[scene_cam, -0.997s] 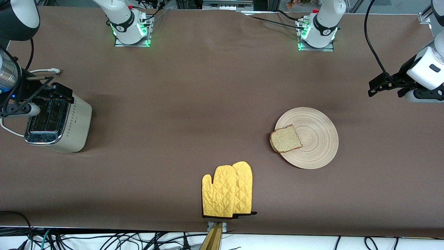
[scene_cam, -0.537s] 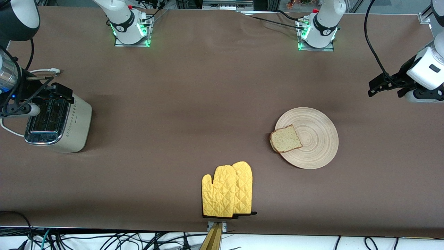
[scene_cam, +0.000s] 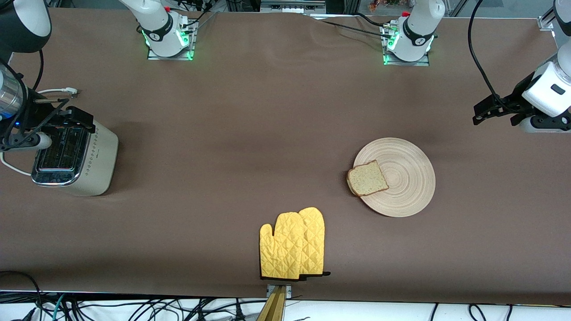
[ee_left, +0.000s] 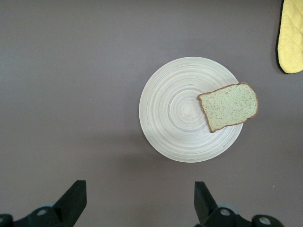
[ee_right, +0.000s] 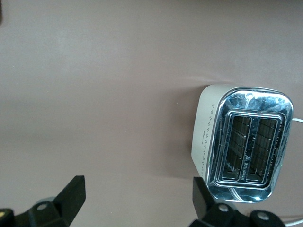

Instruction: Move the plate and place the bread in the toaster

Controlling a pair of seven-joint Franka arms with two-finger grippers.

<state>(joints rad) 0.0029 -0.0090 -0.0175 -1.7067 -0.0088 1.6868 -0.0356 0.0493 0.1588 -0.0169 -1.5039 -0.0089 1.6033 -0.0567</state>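
Note:
A round pale wooden plate [scene_cam: 408, 178] lies on the brown table toward the left arm's end. One slice of speckled bread [scene_cam: 366, 178] rests on it and overhangs the rim on the side toward the right arm. The same plate [ee_left: 175, 109] and bread [ee_left: 229, 106] show in the left wrist view. My left gripper [scene_cam: 495, 115] hangs open and empty in the air, off to the side of the plate, at the table's end. The cream toaster [scene_cam: 91, 162] stands at the right arm's end. Over its chrome top my right gripper [scene_cam: 51, 131] hangs open and empty; the toaster [ee_right: 246, 142] has dark slots with nothing in them.
A pair of yellow oven mitts [scene_cam: 292, 243] lies near the table's front edge, nearer to the front camera than the plate. A white cable [scene_cam: 13, 167] runs from the toaster. Bare brown cloth stretches between toaster and plate.
The left arm's wrist has not moved. Plate, bread, toaster and right gripper stay where they were.

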